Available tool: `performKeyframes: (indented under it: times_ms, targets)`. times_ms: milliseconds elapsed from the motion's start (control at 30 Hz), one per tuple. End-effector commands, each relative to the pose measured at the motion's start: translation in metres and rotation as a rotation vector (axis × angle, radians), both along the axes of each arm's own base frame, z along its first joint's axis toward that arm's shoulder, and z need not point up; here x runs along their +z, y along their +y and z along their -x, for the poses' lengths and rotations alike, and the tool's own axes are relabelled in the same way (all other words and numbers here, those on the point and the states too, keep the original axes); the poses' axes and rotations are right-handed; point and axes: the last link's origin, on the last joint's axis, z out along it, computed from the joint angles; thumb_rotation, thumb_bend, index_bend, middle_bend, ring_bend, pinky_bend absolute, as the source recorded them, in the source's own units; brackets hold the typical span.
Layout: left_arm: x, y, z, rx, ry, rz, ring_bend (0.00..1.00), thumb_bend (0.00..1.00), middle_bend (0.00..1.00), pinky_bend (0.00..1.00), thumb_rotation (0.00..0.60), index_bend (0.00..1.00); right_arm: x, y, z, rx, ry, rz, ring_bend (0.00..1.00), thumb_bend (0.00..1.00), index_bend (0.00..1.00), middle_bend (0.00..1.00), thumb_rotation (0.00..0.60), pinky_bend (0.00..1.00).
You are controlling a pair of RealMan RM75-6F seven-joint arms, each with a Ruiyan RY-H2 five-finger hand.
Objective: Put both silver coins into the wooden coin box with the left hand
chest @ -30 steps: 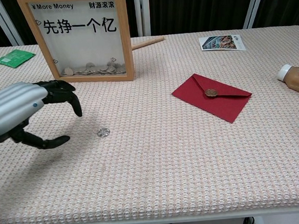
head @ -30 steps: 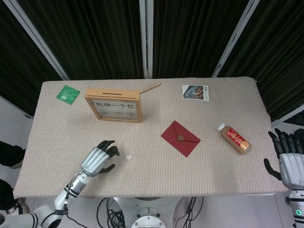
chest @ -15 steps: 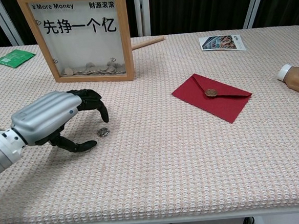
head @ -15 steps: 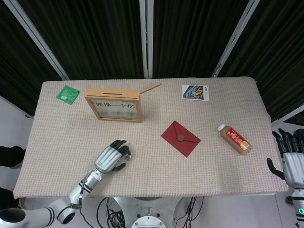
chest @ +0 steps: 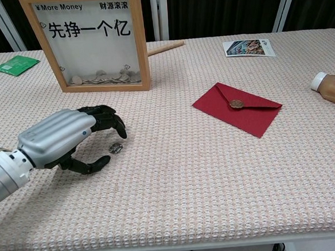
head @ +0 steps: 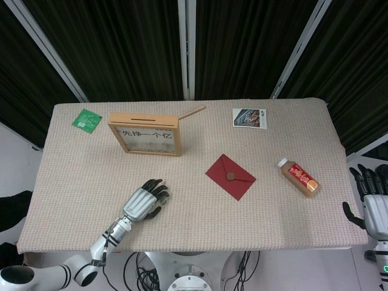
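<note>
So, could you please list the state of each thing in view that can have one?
left hand: low over the table, fingers curled above the coin, holding nothing
right hand: off the table's right edge, fingers apart, holding nothing
silver coin: flat on the table, not gripped
wooden coin box: upright, coins piled inside
red envelope: flat, flap closed
bottle: lying on its side, capped

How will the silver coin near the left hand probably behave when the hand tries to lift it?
The silver coin lies flat and thin on the woven table cover, so the fingers may struggle to get under it. Smooth metal, it probably slips easily. On edge, it could roll.
</note>
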Motion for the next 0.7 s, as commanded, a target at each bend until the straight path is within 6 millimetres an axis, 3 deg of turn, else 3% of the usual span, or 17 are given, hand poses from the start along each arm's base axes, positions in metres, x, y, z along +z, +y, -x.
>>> performKeyframes:
  times_ms: [33, 700]
  targets:
    - [-0.0002, -0.0003, -0.0004, 0.001, -0.002, 0.001, 0.07, 0.26, 0.19, 0.15, 0.6, 0.32, -0.0001, -0.0001, 0.0001, 0.0, -0.001, 0.0, 0.0, 0.33, 0.0, 0.0, 0.6, 0.0]
    - [0.0009, 0.0003, 0.0004, 0.01, -0.004, -0.001, 0.07, 0.26, 0.19, 0.15, 0.6, 0.41, -0.001, -0.0002, 0.0007, -0.002, 0.002, -0.004, 0.0, 0.33, 0.0, 0.0, 0.6, 0.0]
